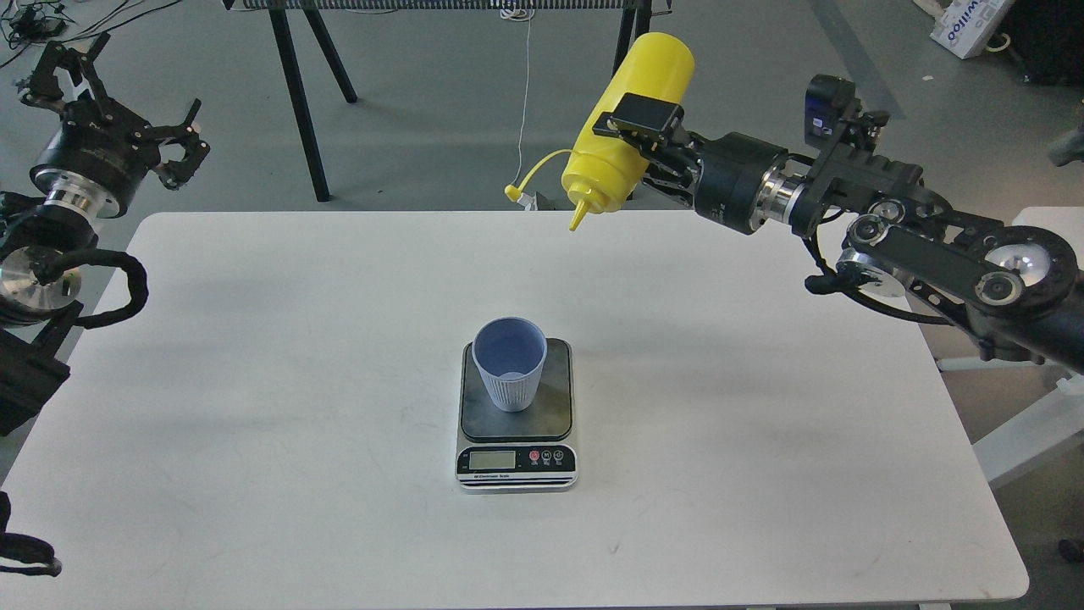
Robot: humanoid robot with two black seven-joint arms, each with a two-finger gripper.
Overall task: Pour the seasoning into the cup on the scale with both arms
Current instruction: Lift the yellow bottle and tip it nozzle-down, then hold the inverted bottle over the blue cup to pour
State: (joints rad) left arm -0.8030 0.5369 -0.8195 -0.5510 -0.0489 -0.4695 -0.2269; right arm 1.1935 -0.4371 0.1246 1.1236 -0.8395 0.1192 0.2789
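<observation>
While the left gripper (174, 135) is hanging with fingers spread and holding nothing beyond the white table's (254, 381) far-left corner, the blue cup (510, 363) is standing upright on the scale (517, 419) at mid-table, and the right gripper (648, 135) is pinching the seasoning bottle (627, 127), nozzle tilted down, well beyond the cup.

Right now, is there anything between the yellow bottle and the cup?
Nothing visible. The seasoning bottle hangs tilted in the right end effector, nozzle down, above the table's far edge; only bare table separates it from the cup.
</observation>
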